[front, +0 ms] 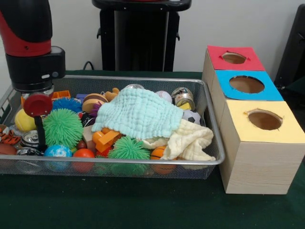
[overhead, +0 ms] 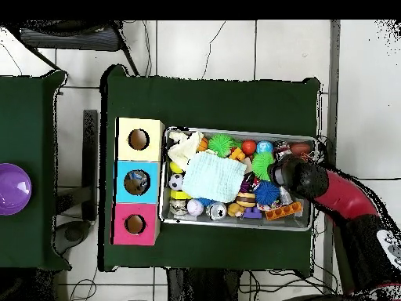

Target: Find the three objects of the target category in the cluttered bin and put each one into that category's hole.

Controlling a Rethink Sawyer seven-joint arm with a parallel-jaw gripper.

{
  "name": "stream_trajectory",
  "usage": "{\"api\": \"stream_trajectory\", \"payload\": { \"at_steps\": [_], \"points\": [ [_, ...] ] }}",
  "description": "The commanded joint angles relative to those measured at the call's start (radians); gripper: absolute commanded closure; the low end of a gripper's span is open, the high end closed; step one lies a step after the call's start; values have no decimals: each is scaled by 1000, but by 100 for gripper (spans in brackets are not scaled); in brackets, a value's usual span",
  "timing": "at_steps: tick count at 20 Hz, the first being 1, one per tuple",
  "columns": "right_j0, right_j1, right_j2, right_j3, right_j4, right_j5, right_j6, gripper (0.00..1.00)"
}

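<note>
Bin [front: 209, 125] sits mid-desk, holes beside it; my pincer [front: 40, 138] hangs over its end farthest from them, whether open or closed I cannot tell. Best lift the mint cloth [front: 138, 113] first, I judge

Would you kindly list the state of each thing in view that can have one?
bin: full of toys, partly covered by cloths.
mint cloth: crumpled, draped over the toys.
cream cloth: bunched beside the mint one.
red box: hole open.
blue box: hole open, something inside in the overhead view.
yellow box: hole open.
gripper: down among the toys, grip unclear.
</note>
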Motion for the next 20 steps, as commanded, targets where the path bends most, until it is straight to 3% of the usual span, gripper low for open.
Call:
{"api": "stream_trajectory", "payload": {
  "at_steps": [1, 12, 20],
  "points": [
    [-50, 7, 3, 32, -79, 24, -106, 0],
    [-120, -154, 39, 73, -87, 143, -165, 0],
    [-142, -86, 68, 63, -103, 86, -145, 0]
  ]
}}
